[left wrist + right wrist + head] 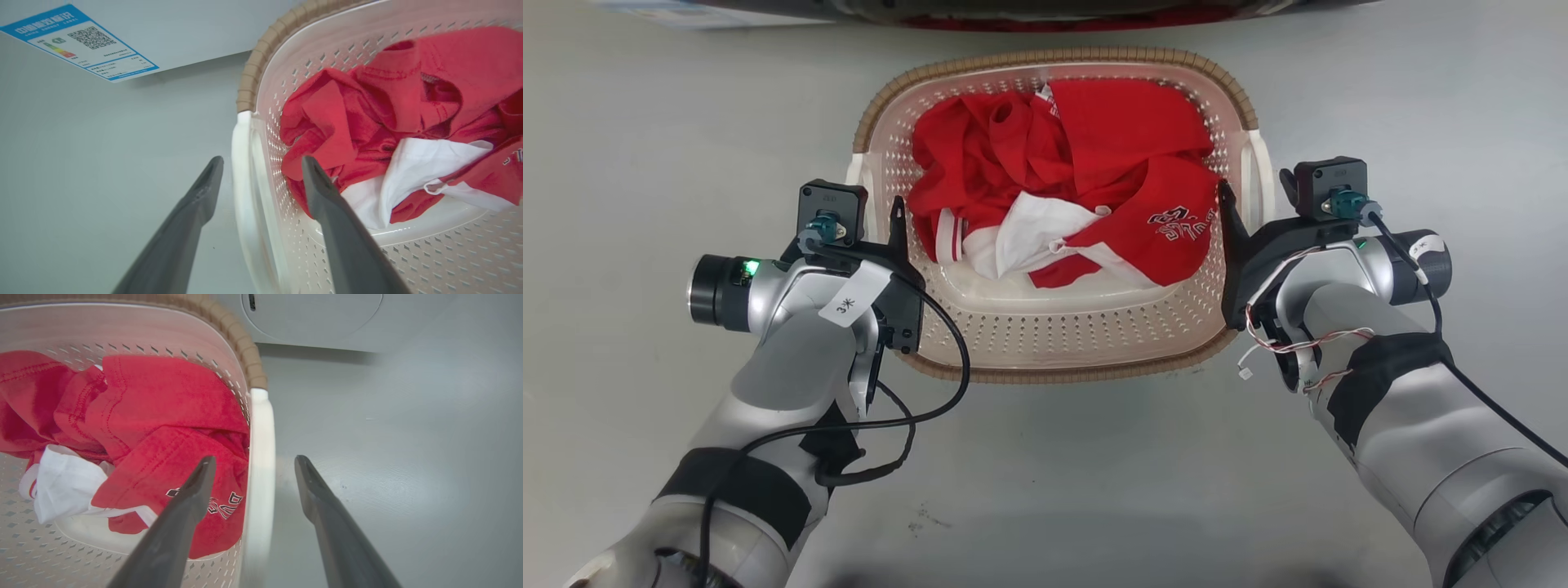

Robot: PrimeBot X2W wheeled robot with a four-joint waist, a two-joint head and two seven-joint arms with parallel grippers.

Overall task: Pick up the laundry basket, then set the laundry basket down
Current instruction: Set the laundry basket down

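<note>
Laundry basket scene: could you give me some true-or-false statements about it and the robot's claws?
1. The cream perforated plastic laundry basket holds red and white clothes. True.
2. The left claw is clamped shut on the clothes. False: it is open, fingers either side of the white left handle.
3. The right claw is open astride the white right handle. True.
4. Blue carpet lies beneath the basket. False: the floor is plain grey.
</note>
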